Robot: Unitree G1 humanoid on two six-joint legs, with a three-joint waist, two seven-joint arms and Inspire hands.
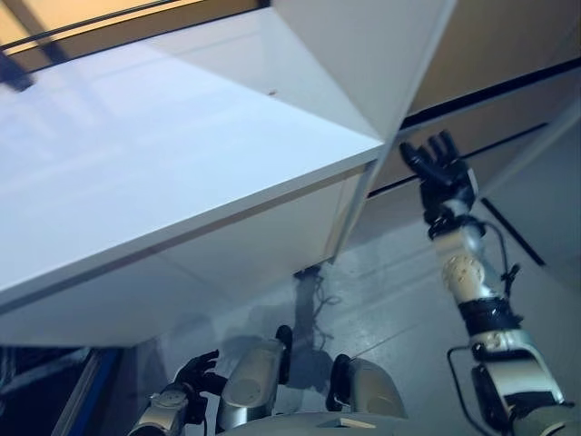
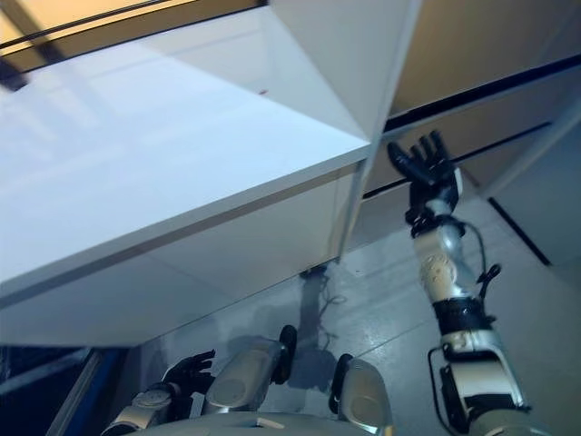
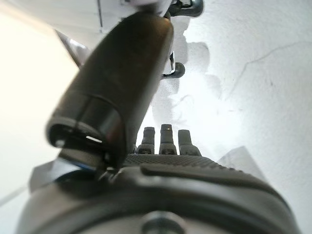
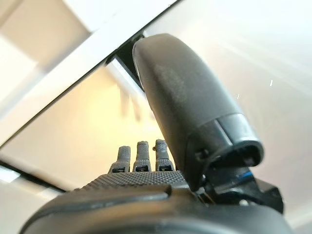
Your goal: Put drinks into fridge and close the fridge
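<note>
The open right hand [image 1: 443,174] has free room beside the white upright panel's [image 1: 363,54] edge.

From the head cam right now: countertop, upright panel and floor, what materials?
Countertop: white, glossy, painted metal or plastic by the look; it mirrors window light. Upright: same smooth white panel, thin edge. Floor: grey, semi-gloss, probably sealed concrete or resin; faint cracks and a soft sheen. Right hand open by the panel edge.

The white counter [image 1: 182,182] is cut off by the edges, its inside hidden.
</note>
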